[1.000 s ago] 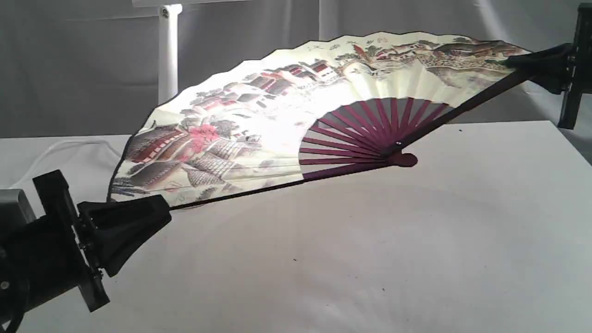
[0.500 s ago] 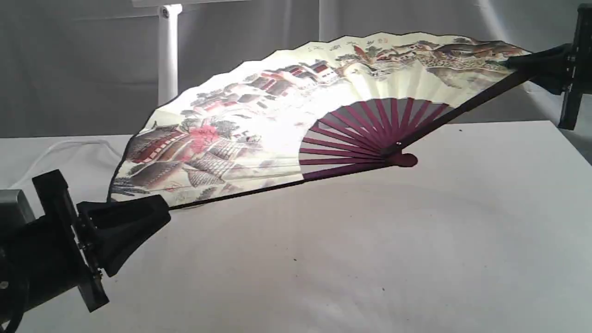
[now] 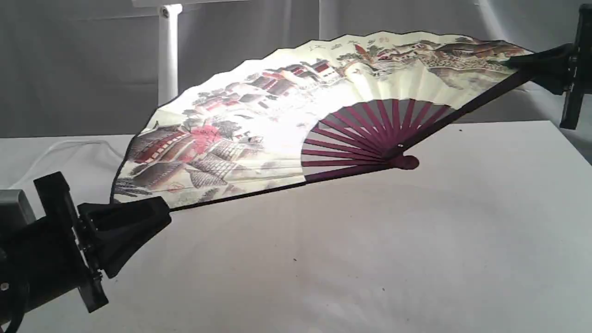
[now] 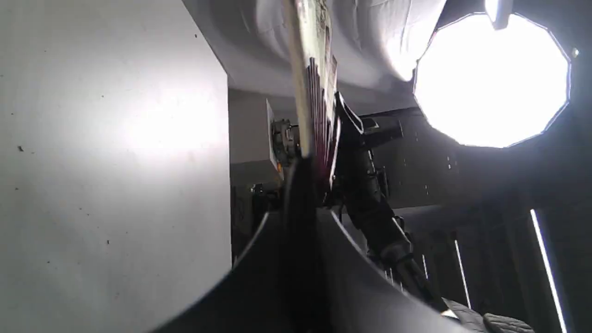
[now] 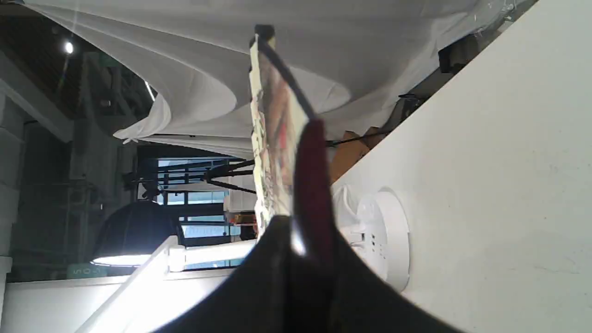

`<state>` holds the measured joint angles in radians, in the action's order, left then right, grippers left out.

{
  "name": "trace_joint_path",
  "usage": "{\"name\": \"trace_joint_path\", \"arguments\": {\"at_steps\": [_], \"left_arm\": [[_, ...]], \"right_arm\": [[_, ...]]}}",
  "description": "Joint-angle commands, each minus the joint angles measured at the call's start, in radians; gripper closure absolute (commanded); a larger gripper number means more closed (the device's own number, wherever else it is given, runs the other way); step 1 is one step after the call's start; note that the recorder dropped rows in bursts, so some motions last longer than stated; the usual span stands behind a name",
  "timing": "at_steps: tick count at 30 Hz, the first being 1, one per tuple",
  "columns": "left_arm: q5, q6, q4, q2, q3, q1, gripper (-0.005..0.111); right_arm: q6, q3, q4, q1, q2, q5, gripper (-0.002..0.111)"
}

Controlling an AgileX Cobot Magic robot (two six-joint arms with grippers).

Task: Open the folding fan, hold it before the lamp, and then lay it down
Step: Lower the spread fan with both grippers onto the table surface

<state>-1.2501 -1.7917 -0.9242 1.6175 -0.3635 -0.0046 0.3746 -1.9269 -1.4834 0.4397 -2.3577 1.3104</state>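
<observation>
the left end effector (image 3: 163,211) is clamped on one outer rib of the folding fan (image 3: 286,115) and the right end effector (image 3: 509,62) on the other. the leaf hangs fully spread and tilted between them, in front of the lamp (image 3: 168,55) and over the surface (image 3: 416,254). if the arms pull further apart, the paper could tear at the pleats. if one lets go first during lowering, the free rib could swing and the fan could fold or skid.
</observation>
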Motion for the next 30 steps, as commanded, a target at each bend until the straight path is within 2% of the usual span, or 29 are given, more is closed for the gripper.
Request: {"name": "trace_joint_path", "arguments": {"at_steps": [1, 9, 12, 17, 23, 30], "left_arm": [[0.029, 0.02, 0.041, -0.012, 0.012, 0.018, 0.107], [0.029, 0.043, 0.055, -0.01, 0.012, 0.016, 0.107], [0.076, 0.065, 0.049, -0.01, 0.012, 0.011, 0.107], [0.06, 0.122, 0.115, -0.01, 0.034, 0.011, 0.107], [0.129, 0.147, 0.079, -0.001, 0.037, 0.011, 0.107], [0.084, 0.221, 0.113, 0.126, 0.037, 0.011, 0.107]], "right_arm": [[0.036, -0.012, -0.024, 0.037, 0.013, -0.099, 0.108], [0.036, -0.012, 0.008, 0.035, 0.013, -0.095, 0.108], [0.043, -0.012, 0.019, 0.032, 0.013, -0.1, 0.108], [0.058, -0.012, 0.04, 0.032, 0.013, -0.1, 0.108], [0.122, -0.008, 0.039, 0.025, -0.032, -0.089, 0.108], [0.276, 0.091, -0.127, 0.028, -0.103, -0.089, 0.108]]}}
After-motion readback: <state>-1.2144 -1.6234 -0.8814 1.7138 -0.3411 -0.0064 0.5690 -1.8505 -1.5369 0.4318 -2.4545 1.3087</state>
